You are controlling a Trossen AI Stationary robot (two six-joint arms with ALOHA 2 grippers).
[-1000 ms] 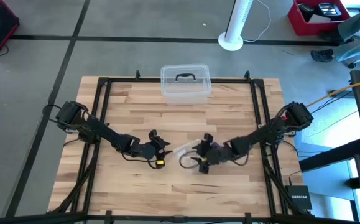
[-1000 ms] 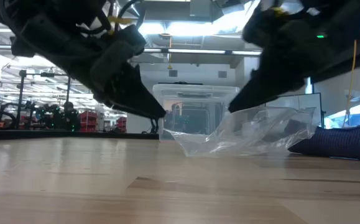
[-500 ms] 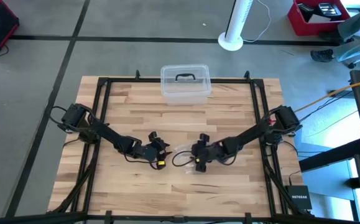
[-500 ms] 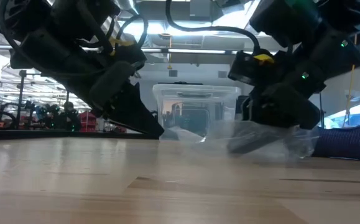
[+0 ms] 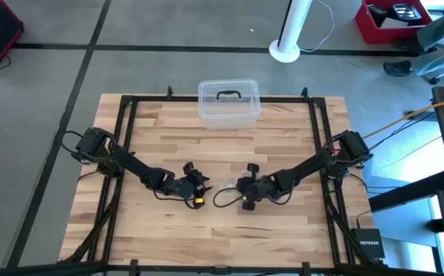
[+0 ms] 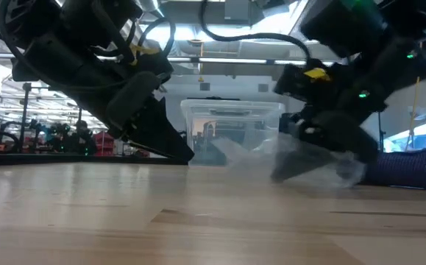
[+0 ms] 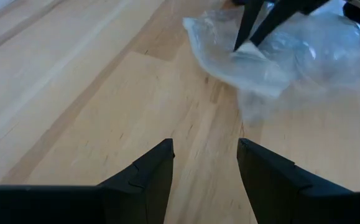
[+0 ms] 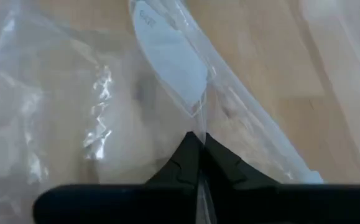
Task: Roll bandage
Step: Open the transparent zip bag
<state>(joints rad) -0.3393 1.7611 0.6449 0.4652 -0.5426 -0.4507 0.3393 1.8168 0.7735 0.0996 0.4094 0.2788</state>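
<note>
Writing: white label inside clear plastic bag [image 8: 167,56], unreadable | Containers: clear plastic box [image 5: 228,103] with black handle at table's 12 o'clock, contents unclear | Bandage [image 6: 411,168]: dark blue-purple crumpled fabric, lying beside bag near right arm | Right gripper [image 8: 196,155] pinched shut on bag | Left gripper [image 7: 204,163] spread open, empty, at bag's 9 o'clock

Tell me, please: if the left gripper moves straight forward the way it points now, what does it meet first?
Probably the clear plastic bag. The open left gripper points across bare table at it, and the right gripper is shut on that bag.
</note>
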